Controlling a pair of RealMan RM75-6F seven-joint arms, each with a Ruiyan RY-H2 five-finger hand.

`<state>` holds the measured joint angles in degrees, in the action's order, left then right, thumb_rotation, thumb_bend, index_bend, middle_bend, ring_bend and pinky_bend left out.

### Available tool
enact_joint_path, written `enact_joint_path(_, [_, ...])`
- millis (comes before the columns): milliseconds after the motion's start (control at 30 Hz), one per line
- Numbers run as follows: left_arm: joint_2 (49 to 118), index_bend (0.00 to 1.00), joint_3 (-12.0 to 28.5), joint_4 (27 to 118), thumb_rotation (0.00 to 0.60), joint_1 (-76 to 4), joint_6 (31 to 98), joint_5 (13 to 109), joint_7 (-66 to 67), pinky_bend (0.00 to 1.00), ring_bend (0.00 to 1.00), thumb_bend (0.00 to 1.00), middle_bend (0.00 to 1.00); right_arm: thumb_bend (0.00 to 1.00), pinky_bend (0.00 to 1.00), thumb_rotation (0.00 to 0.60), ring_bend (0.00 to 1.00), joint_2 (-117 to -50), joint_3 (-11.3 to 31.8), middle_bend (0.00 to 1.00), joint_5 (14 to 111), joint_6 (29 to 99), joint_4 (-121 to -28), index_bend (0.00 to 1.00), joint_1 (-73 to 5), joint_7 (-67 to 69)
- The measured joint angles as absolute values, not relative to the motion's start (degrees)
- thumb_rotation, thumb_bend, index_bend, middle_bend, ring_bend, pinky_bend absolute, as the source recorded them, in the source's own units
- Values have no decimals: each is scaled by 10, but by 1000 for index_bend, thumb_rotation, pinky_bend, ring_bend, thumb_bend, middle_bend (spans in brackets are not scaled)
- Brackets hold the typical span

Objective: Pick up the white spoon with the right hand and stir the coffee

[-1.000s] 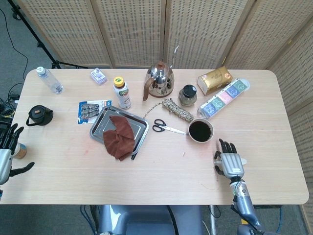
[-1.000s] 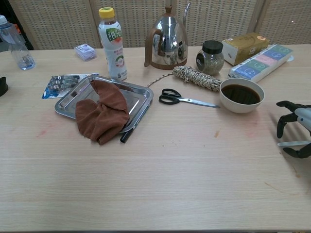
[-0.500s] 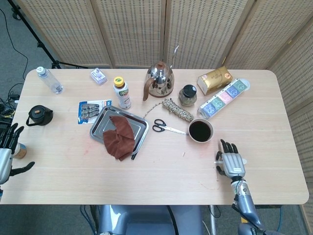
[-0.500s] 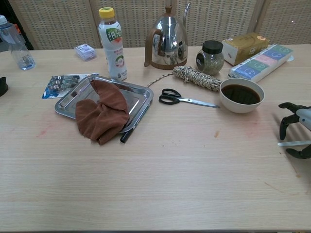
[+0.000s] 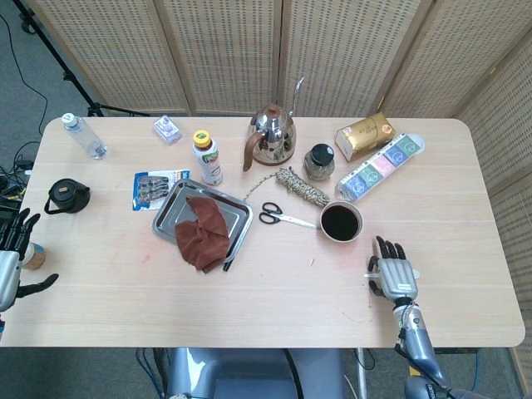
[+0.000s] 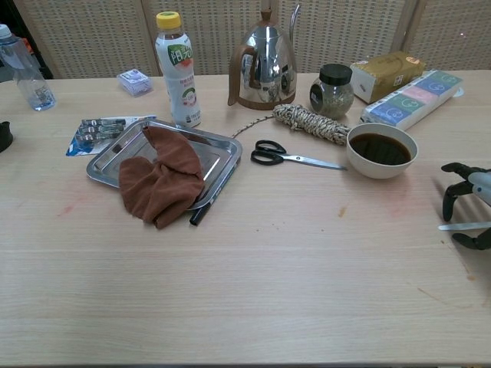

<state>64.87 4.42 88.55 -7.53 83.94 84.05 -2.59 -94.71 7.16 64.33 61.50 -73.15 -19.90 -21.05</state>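
Note:
The coffee fills a white bowl [image 5: 342,222] right of the table's middle, also in the chest view [image 6: 381,149]. The white spoon [image 6: 459,226] lies flat on the table near the right edge, in front of the bowl; only a thin sliver of it [image 5: 370,289] shows in the head view. My right hand [image 5: 392,272] hovers over the spoon, fingers arched above it and thumb on the near side [image 6: 468,205], with nothing gripped. My left hand [image 5: 12,254] hangs off the table's left edge, fingers spread and empty.
Scissors [image 6: 294,156] and a coil of rope [image 6: 311,121] lie left of the bowl. A steel tray [image 6: 222,149] carries a brown cloth [image 6: 161,178]. Kettle [image 6: 265,60], jar [image 6: 332,90], bottle [image 6: 176,67] and boxes [image 6: 413,96] stand at the back.
My right hand has drifted slightly toward the table's right edge above the spoon. The spoon has stayed where it was. The left hand has not moved.

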Motion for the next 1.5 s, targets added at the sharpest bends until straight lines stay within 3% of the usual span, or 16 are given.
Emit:
enact_joint_path(1000, [649,0,44,886,600,-76,840,841,-25,0,0,0,0,414,42,600,0,-939,69,0,638,623,-740,573,-199,-201])
enact_joint_path(1500, [649,0,43,888,600,-76,837,840,-24,0,0,0,0,440,42,600,0,-876,84,0,677,667,-845,577,-182,-117])
